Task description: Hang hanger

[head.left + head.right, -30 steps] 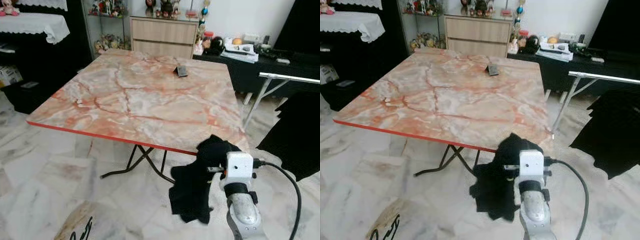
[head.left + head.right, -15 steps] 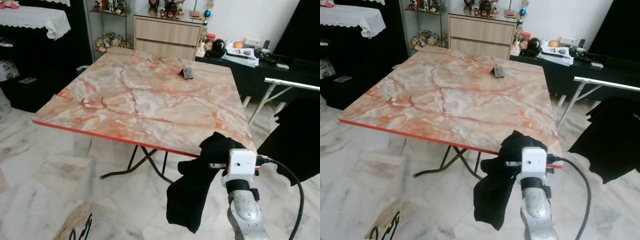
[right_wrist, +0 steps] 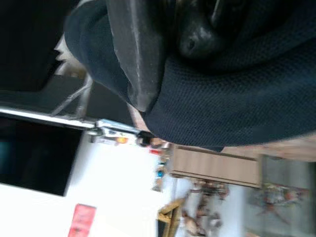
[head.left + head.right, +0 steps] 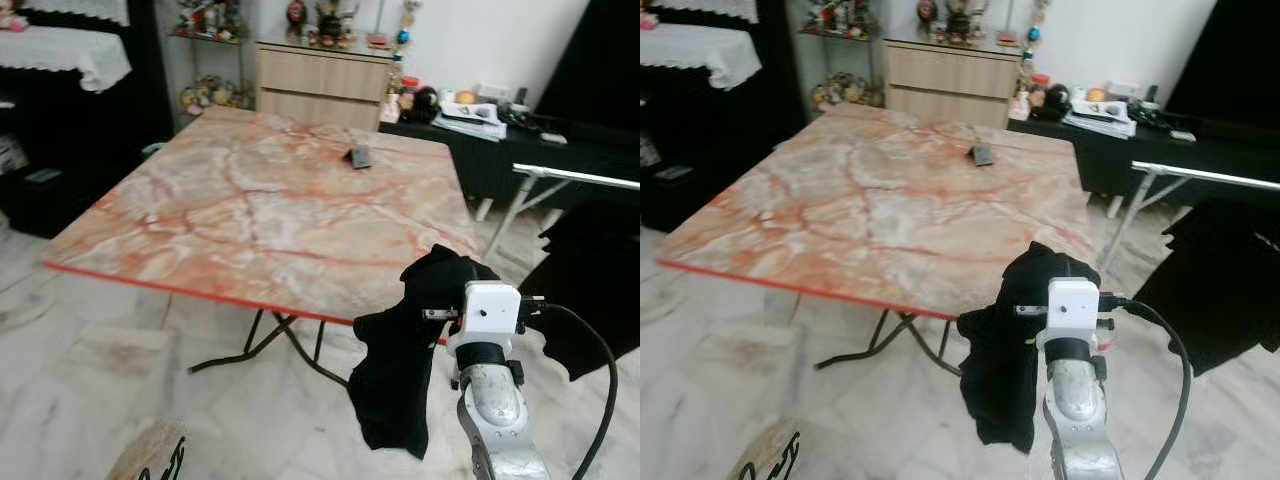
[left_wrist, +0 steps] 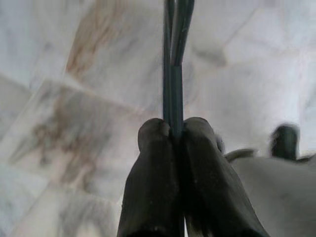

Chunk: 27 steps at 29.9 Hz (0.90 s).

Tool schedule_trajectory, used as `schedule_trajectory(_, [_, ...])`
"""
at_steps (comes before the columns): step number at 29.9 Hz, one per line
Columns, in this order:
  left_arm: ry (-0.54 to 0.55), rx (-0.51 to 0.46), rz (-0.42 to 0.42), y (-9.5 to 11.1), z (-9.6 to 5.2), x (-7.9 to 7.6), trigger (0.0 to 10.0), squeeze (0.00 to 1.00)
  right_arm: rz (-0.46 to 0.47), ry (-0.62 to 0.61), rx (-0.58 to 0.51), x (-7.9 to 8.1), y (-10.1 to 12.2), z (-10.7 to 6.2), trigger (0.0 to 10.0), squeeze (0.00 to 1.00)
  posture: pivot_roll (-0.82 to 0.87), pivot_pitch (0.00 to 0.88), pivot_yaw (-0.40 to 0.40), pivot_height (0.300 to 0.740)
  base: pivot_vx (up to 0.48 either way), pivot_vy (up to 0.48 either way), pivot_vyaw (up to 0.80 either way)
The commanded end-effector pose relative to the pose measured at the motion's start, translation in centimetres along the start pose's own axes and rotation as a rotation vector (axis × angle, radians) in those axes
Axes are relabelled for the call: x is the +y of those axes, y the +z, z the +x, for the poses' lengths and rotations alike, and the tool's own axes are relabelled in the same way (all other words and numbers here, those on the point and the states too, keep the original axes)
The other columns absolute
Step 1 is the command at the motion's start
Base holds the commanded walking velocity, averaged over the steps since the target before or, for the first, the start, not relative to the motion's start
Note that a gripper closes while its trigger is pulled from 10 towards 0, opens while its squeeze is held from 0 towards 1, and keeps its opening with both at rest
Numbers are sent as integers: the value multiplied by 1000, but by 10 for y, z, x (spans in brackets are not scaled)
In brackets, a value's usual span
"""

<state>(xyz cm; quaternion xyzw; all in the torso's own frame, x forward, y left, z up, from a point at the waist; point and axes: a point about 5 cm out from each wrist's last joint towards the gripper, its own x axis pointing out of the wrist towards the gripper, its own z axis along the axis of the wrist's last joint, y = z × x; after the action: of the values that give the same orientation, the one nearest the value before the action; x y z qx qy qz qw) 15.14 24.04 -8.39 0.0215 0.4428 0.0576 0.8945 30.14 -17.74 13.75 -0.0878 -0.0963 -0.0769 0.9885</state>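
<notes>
While R arm stands by table [image 4: 250, 200] corner, R gripper [image 3: 163, 59] pinches dark garment [image 4: 400, 370], cloth drooping twd floor. L gripper [image 5: 174, 131] pressed together on thin hanger [image 5: 174, 59] over marble floor. Rack [image 4: 575, 178] at right.

so the right gripper [image 4: 440, 300] sits at the near right corner of the table [image 4: 270, 200], with the garment [image 4: 405, 370] draped over it and hanging down to its left, in front of the table edge. Up ahead and left of it a small remote [image 4: 358, 156] lies on the table's far side, a drawer cabinet [image 4: 320, 80] behind that. The rack rail [image 4: 575, 178] runs off to its right, more clothes [image 4: 590, 290] hanging under it
</notes>
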Motion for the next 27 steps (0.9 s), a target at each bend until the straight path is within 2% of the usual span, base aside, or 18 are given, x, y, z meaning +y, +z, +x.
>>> schedule_trajectory(1, [15,9,4,-5,-2,7,10000,0,21,5,-76,6,18,8,10000,0,105,0,-36,740,345,0,0])
schedule_trajectory(3, [14,6,4,-4,-2,7,10000,0,23,4,-81,6,20,10,10000,0,106,0,-35,740,349,0,0])
schedule_trajectory(5, [10,-3,4,-1,-2,6,10000,0,71,-28,-84,3,27,18,10000,0,106,0,-31,740,345,0,0])
schedule_trajectory(9, [9,-13,5,2,-1,6,10000,0,65,-48,-150,-5,48,37,10000,0,100,0,-27,740,346,0,0])
schedule_trajectory(10, [9,-13,5,2,-1,6,10000,0,65,-48,-150,-5,48,37,10000,0,100,0,-27,740,345,0,0])
schedule_trajectory(14, [9,-18,3,4,0,6,10000,0,46,-90,-226,-20,74,63,10000,0,101,0,-26,740,346,0,0])
schedule_trajectory(17, [10,-19,2,4,0,5,10000,0,44,-107,-230,-22,78,67,10000,0,102,0,-25,740,345,0,0])
schedule_trajectory(21, [13,-20,1,4,0,5,10000,0,36,-111,-225,-22,78,69,10000,0,107,0,-27,740,338,0,0])
schedule_trajectory(27, [3,-1,4,0,-1,2,10000,0,24,-50,-88,-9,47,61,10000,0,104,0,-28,740,187,0,0])
